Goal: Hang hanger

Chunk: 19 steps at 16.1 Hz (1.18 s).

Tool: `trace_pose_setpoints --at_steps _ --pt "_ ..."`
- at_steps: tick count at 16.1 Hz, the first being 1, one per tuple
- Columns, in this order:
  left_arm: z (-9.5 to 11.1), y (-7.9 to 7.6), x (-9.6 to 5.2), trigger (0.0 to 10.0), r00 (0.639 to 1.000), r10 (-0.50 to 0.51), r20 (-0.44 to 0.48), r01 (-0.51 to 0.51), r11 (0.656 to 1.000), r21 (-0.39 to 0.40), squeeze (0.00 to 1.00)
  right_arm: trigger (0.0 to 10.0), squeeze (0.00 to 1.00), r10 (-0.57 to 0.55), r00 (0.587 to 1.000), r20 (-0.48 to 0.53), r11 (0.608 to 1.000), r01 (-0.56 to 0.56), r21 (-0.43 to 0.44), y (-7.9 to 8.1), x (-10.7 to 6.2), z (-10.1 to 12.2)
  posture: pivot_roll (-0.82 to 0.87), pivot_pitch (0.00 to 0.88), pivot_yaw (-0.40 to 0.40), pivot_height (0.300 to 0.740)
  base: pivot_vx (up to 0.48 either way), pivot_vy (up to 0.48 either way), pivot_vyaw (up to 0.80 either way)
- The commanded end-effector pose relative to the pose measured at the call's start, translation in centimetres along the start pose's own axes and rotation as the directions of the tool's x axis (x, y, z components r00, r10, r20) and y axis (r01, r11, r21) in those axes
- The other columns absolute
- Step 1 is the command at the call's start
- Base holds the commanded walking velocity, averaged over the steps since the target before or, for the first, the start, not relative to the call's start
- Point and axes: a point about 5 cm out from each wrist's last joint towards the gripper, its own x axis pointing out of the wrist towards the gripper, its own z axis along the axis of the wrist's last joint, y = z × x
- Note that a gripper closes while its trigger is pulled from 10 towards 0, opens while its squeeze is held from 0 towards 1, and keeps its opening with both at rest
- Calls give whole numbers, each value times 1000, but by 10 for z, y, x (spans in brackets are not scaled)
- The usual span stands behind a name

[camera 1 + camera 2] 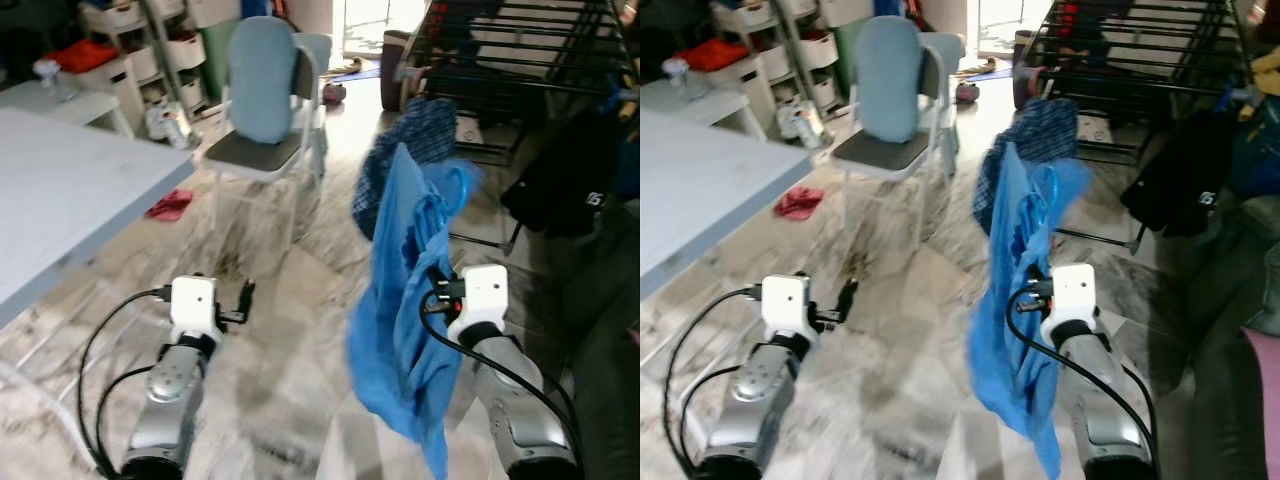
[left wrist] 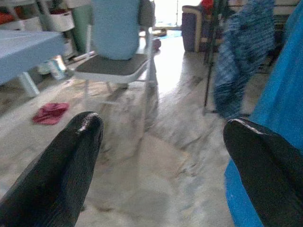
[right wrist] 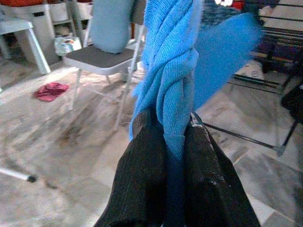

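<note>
A bright blue cloth (image 1: pixel 400 330) hangs in the centre-right of the head view, bunched and twisted where the right gripper (image 3: pixel 166 142) pinches it; both black fingers (image 3: pixel 142 175) press against the fabric from either side. Whether a hanger sits inside the cloth I cannot tell; a light blue curved edge (image 1: pixel 462 185) shows near its top. Just behind the cloth, higher in the frame, a darker blue checked garment (image 1: pixel 415 135) droops from the black drying rack (image 1: pixel 520 50) that fills the upper right. A black garment (image 1: pixel 565 185) hangs at the rack's right side.

The left gripper (image 2: pixel 161 156) is held low at the lower left of the frame, its fingers (image 2: pixel 71 156) spread wide apart with nothing but marbled floor (image 1: pixel 290 400) between them.

Further off, a folding chair (image 1: pixel 265 110) with a pale blue back stands at upper centre, a red rag (image 1: pixel 170 205) lies on the floor to its left, and a white table (image 1: pixel 70 190) takes up the left edge. Shelves with bins (image 1: pixel 140 45) sit in the upper left corner.
</note>
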Motion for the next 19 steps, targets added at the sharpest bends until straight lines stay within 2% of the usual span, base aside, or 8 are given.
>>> trace_pose_setpoints --at_steps 1,5,10,19 --pt "1 -3 1 10000 1000 -13 0 13 1000 -4 0 10000 0 -13 1000 27 1000 14 -12 -6 0 5 -74 0 34 740 341 337 0" --pt "0 -3 2 10000 1000 -11 -8 11 1000 -8 0 10000 0 -17 1000 23 1000 18 -15 -6 0 4 -79 0 37 740 335 343 0" --pt "-11 -9 4 10000 996 -3 -90 2 1000 -12 0 10000 0 -23 1000 14 1000 24 -15 -6 0 3 -81 0 36 740 0 0 0" --pt "-15 -10 5 10000 993 -16 -115 14 1000 -16 0 10000 0 -33 999 6 999 33 -13 -7 0 2 -85 0 36 740 0 0 0"
